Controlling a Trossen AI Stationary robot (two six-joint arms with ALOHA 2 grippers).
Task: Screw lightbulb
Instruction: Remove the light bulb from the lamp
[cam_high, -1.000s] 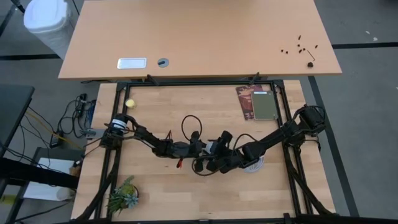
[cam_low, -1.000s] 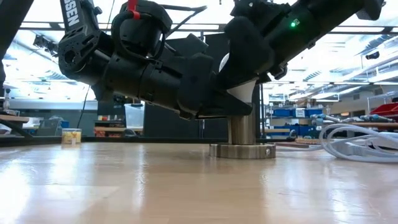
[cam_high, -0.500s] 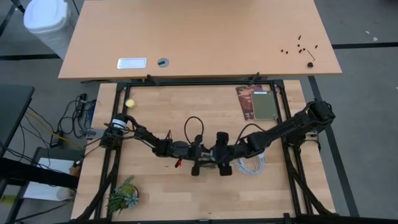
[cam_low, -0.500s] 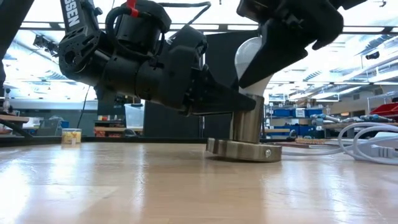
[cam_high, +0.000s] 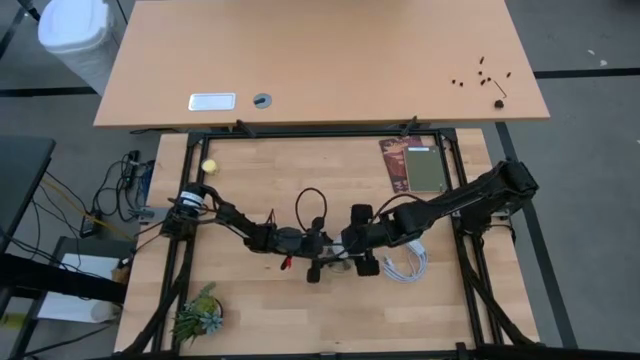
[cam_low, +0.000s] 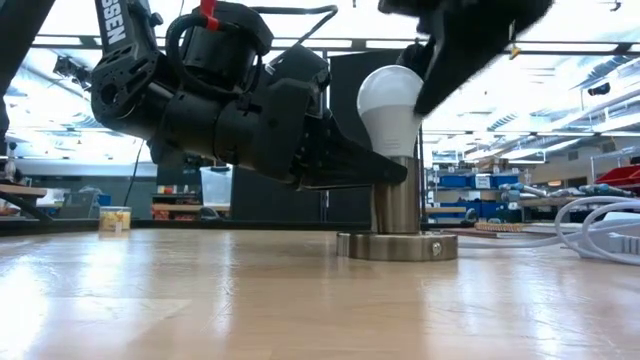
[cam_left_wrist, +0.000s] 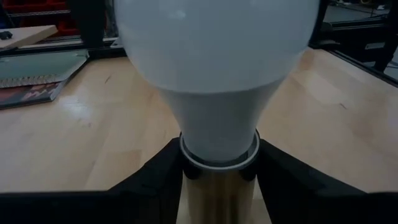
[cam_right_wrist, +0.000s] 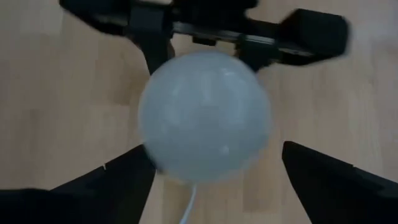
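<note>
The white lightbulb (cam_low: 390, 100) stands upright in the silvery socket post (cam_low: 397, 205), whose round flat base (cam_low: 400, 245) rests on the wooden table. My left gripper (cam_left_wrist: 219, 177) is shut on that post just under the bulb's collar; it also shows in the high view (cam_high: 330, 258). My right gripper (cam_right_wrist: 211, 180) hangs over the bulb (cam_right_wrist: 205, 115), open, one finger on either side of the globe; one finger (cam_right_wrist: 109, 186) is close to it, and I cannot tell if it touches. In the high view my right gripper (cam_high: 360, 242) hides the bulb. My left gripper pinches the socket's metal post (cam_left_wrist: 217, 199) between its two fingers, right below the bulb's white collar (cam_left_wrist: 219, 155). The fingers come in level, from the table's left side, and lie across the upright post. The socket's base stays flat on the table.
A coiled white cord (cam_high: 405, 265) lies right of the socket and shows in the low view (cam_low: 600, 225). A book and a flat green panel (cam_high: 420, 165) lie at the far right, a small plant (cam_high: 195, 315) near left, a yellow ball (cam_high: 209, 166) far left.
My right gripper has risen from low around the bulb's neck to above the globe, so the bulb now shows almost whole. The socket's base tipped up at one side half a second ago and lies flat again. My left gripper has kept its hold.
</note>
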